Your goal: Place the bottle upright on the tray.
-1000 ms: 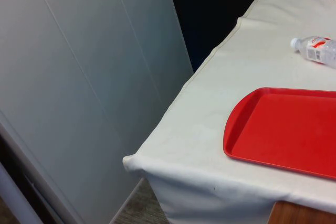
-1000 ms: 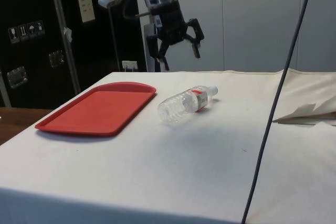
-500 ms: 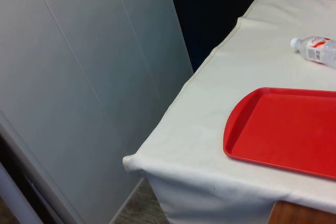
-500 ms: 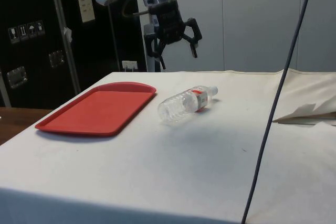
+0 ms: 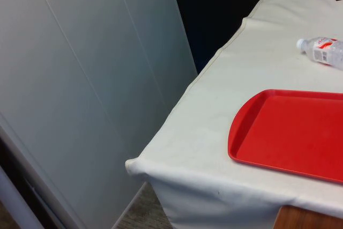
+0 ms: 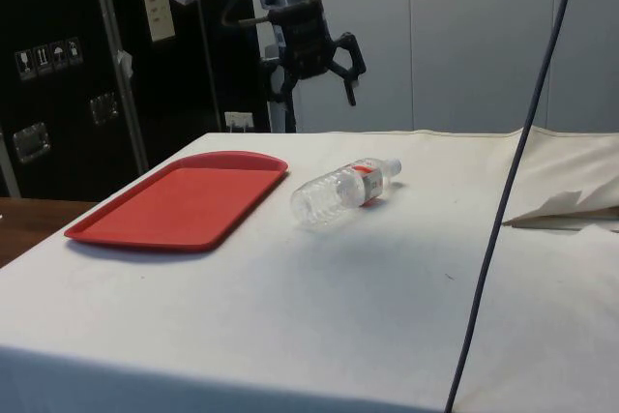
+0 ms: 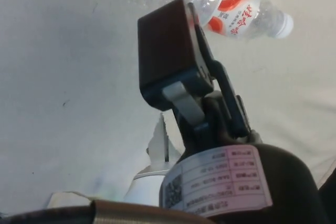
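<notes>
Task not started as far as can be judged: red tray [image 6: 179, 198] at the left of the side view is bare, nothing on it. Bottle [image 6: 343, 191] lies on its side on the white cloth [image 6: 319, 307] just right of the tray, apart from it, cap pointing away toward the far right. Gripper [image 6: 311, 70] hangs in the air above the far table edge, well clear of the bottle, fingers spread apart and holding nothing. Left to do: descend, grasp, upend, set on tray
</notes>
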Robot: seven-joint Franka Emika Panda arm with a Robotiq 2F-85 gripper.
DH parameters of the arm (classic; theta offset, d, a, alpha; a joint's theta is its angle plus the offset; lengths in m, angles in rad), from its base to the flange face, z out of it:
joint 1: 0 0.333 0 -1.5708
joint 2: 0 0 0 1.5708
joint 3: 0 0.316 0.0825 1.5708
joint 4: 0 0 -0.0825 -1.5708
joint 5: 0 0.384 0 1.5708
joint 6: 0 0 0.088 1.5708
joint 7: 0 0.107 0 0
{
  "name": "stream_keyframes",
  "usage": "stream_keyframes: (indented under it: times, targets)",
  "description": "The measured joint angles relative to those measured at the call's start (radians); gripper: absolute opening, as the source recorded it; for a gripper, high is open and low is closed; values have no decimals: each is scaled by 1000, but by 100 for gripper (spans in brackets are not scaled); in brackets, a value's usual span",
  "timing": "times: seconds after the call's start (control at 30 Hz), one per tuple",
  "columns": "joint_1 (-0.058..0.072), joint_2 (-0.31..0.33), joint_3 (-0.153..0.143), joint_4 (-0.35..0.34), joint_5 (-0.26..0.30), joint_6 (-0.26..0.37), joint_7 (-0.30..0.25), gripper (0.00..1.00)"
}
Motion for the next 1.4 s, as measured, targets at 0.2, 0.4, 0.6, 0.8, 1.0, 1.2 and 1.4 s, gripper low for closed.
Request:
stream_keyframes:
  times: [0.2,0.4,0.6,0.8,1.0,1.2,1.4]
  targets:
    - [0,0,2,0,-18,15,40,100]
    - [0,0,5,1,-39,31,88,100]
    - [0,0,8,3,-61,44,136,100]
    - [0,0,11,6,-76,55,180,100]
    - [0,-3,13,8,-94,64,227,100]
    - [0,-4,13,8,-122,68,272,100]
    - [0,-4,13,8,-147,70,310,100]
